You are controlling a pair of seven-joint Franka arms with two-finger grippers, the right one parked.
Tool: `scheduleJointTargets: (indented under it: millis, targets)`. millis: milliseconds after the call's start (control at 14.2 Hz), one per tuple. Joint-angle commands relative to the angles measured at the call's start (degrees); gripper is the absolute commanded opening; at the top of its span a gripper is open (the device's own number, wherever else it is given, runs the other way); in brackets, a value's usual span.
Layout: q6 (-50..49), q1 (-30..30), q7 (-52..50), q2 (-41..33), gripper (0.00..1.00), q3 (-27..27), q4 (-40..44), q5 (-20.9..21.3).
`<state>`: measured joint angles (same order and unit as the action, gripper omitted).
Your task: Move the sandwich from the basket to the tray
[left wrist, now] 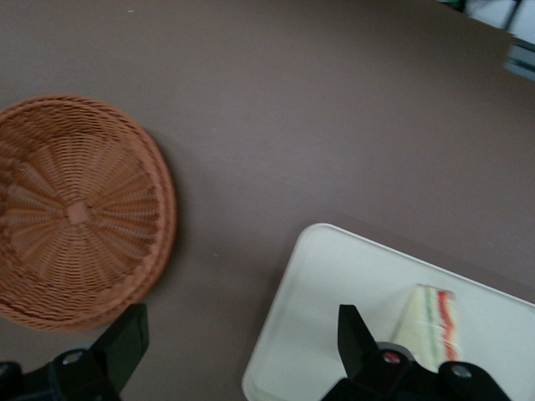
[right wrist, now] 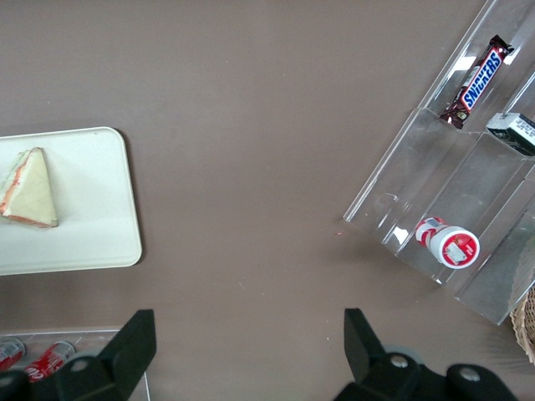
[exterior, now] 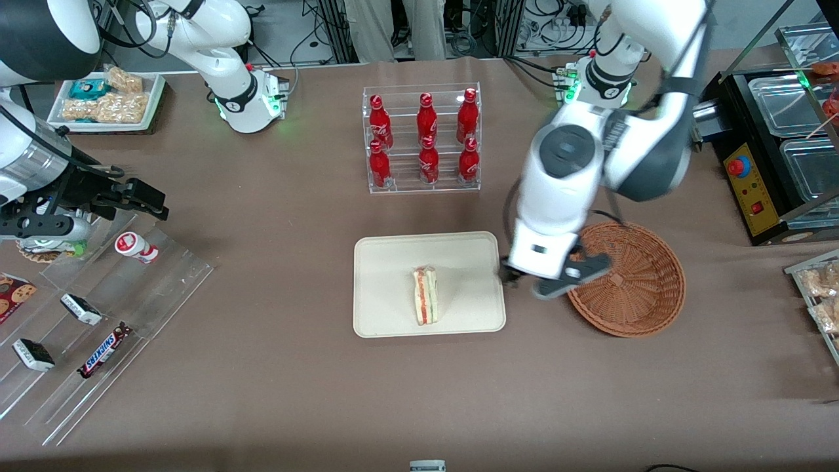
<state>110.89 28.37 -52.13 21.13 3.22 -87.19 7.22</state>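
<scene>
The small triangular sandwich wedge of pale white bread with red-orange and green filling lies on the flat rectangular cream-coloured plastic tray, near the tray's middle and slightly toward its near edge, with the layered cut edge showing. Nothing grips it. The round shallow reddish-brown woven wicker basket stands just beside the tray, toward the working arm's end of the table, and holds nothing. The left arm's black two-finger gripper hangs above the gap between tray and basket, over the basket's rim; in the left wrist view its fingers stand wide apart with nothing between them, and the sandwich and tray show beside one finger. By this evidence no placement in the basket appears complete. Risks from here: a low sideways move could catch the basket rim and drag or tip the light basket; a swing back across the tray could brush the sandwich, which rests loose, and topple it or separate its layers. Farther from the camera, a clear acrylic rack of red bottles stands well apart from the gripper.
</scene>
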Motion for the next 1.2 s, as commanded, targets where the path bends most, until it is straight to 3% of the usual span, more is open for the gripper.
scheduleJointTargets:
  millis: [0, 494, 635, 776, 1129]
  targets:
    - [-2.85, -6.37, 8.49, -6.08, 1.0, -0.76, -5.87, -0.01]
    - [-15.78, -19.57, 31.88, -13.82, 1.0, -0.76, -6.32, -3.87]
    - [-17.28, -23.95, 38.03, -19.34, 1.0, -1.63, -9.73, -7.46]
    - [-19.73, -25.03, 46.55, -21.91, 1.0, -1.64, -9.14, -8.89]
    - [-22.38, -26.95, 60.46, -24.11, 1.0, -1.37, -5.35, -7.75]
